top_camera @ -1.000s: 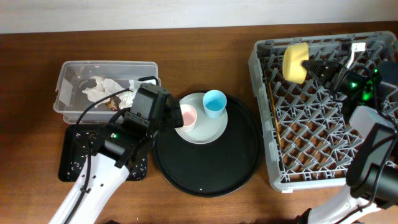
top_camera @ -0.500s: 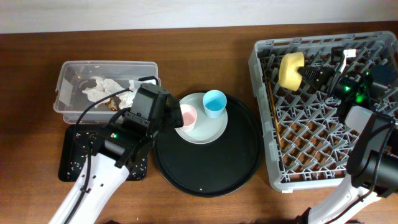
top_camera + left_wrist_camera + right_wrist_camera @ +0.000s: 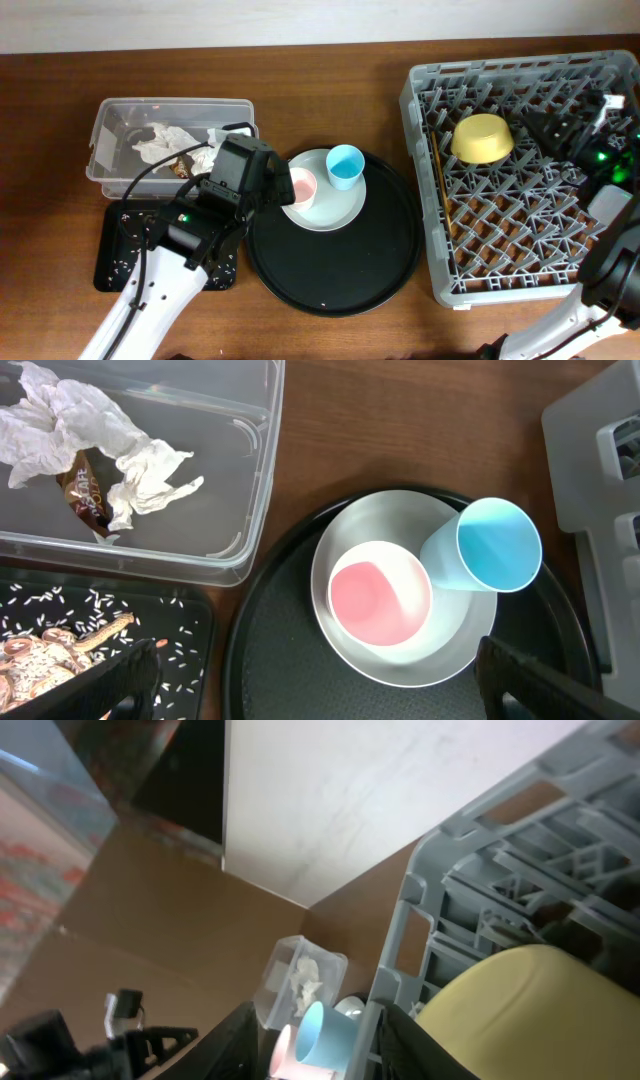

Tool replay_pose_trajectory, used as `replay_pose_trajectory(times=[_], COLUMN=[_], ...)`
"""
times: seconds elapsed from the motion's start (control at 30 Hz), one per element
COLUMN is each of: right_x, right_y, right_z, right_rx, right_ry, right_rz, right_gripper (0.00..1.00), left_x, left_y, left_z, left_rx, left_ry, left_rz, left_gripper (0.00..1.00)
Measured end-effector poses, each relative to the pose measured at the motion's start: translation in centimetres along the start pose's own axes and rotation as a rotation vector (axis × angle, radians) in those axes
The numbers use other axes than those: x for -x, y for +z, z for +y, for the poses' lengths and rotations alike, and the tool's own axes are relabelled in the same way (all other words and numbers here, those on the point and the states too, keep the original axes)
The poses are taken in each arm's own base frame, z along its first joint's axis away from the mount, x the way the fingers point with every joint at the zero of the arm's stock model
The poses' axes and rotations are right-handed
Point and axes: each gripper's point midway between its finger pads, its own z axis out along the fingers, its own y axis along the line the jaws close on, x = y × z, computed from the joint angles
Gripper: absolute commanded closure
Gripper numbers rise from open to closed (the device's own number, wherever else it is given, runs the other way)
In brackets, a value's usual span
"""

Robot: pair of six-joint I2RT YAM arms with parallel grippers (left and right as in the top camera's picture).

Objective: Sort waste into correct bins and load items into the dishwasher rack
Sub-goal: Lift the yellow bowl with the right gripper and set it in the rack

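Change in bowl: half a second ago clamped in the right gripper (image 3: 548,123), on edge near the far-left corner of the rack (image 3: 520,285); now free, yellow bowl (image 3: 483,138) lying on the pegs, a little nearer and further right than before.
Change in right arm: drawn back to the right, off the bowl.
Unchanged: left arm, both cups, plate, tub and trays as before.
Bowl and right gripper: bowl just left of the fingertips, apart from them; in the right wrist view, bowl (image 3: 520,1010) low and to the right, outside the gap.
Right gripper state: dark fingers (image 3: 245,1045) spread, nothing between them.
Left gripper state: left gripper (image 3: 318,655) wide apart, empty.
Left gripper place: just left of the grey plate (image 3: 450,650), pink cup (image 3: 378,592) to the gripper's right, not touched.
Rack contents: bowl in the far-left part; wooden chopsticks (image 3: 443,195) lying along the left wall.
Round black tray (image 3: 330,275): holding the plate, at its far-left part.
Plate contents: pink cup on the left; blue cup (image 3: 492,548) at the far-right rim, just beside the pink one.
Clear tub (image 3: 170,105): crumpled white tissues (image 3: 80,425) with a small brown bit (image 3: 85,495) against them.
Shallow black tray (image 3: 115,255): near side of the tub; brown scraps (image 3: 40,655) and pale crumbs scattered inside.
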Motion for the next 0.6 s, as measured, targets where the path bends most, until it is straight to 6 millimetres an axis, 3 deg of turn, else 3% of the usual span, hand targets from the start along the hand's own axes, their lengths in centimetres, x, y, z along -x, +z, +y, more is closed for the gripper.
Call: replay_pose_trajectory(times=[0.2,0.3,0.37,0.47,0.53,0.6], right_x=[1.2,1.9,2.3,1.9,0.2,-1.8], right_y=[-2.5,-2.5,-2.1,-0.4,1.6,3.3], right_z=[0.0,2.7,5.7,12.6,18.3,22.3], right_rx=[-0.027,-0.026,-0.021,0.005,0.048,0.090], right_ry=[0.056,0.002,-0.068,-0.212,-0.308,-0.347], right_rz=[-0.057,-0.057,-0.050,-0.013,0.041,0.092], right_gripper=[0.58,0.57,0.57,0.57,0.57,0.57], left_x=[0.0,0.0,0.0,0.0,0.0,0.0], left_y=[0.0,0.0,0.0,0.0,0.0,0.0], left_z=[0.0,0.0,0.0,0.0,0.0,0.0], left_rx=[0.000,0.000,0.000,0.000,0.000,0.000], left_ry=[0.000,0.000,0.000,0.000,0.000,0.000], left_rz=[-0.001,-0.001,0.000,0.000,-0.001,0.000], left_gripper=[0.01,0.01,0.01,0.01,0.01,0.01])
